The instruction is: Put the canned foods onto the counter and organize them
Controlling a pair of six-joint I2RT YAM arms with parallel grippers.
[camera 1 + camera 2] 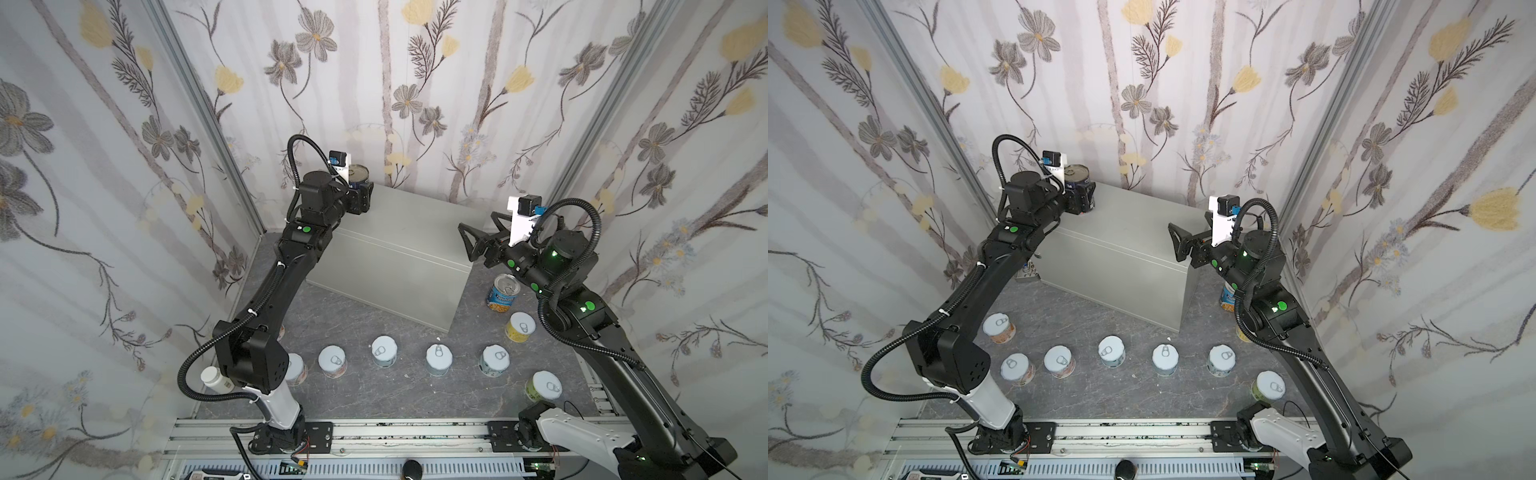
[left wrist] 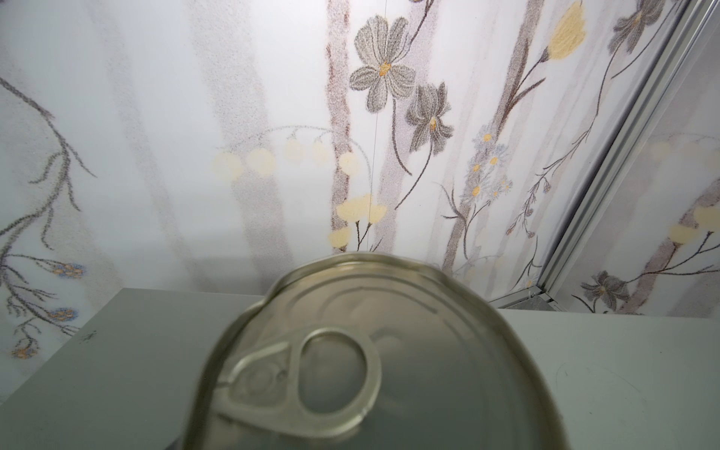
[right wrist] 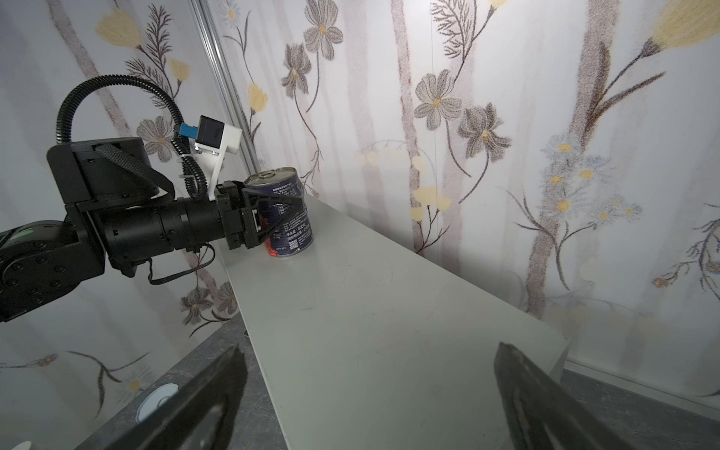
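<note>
A tall navy-and-red can (image 1: 358, 176) (image 3: 288, 218) stands upright on the back left corner of the counter (image 1: 407, 249), a light-grey metal box. My left gripper (image 1: 360, 190) has its fingers pressed on the can's sides. In the left wrist view the can's pull-tab lid (image 2: 370, 370) fills the lower frame. My right gripper (image 1: 478, 237) (image 3: 368, 350) hovers open and empty above the counter's right end. A tall blue can (image 1: 503, 293) stands on the floor under the right arm. Several short cans (image 1: 384, 351) stand in a row on the floor in front of the counter.
A yellow short can (image 1: 520, 326) and a green one (image 1: 544, 388) stand by the right arm's base. A white pill bottle (image 1: 216, 379) stands just outside the left arm, near its base. Flowered walls close in the back and both sides. A metal rail (image 1: 395, 432) runs along the front.
</note>
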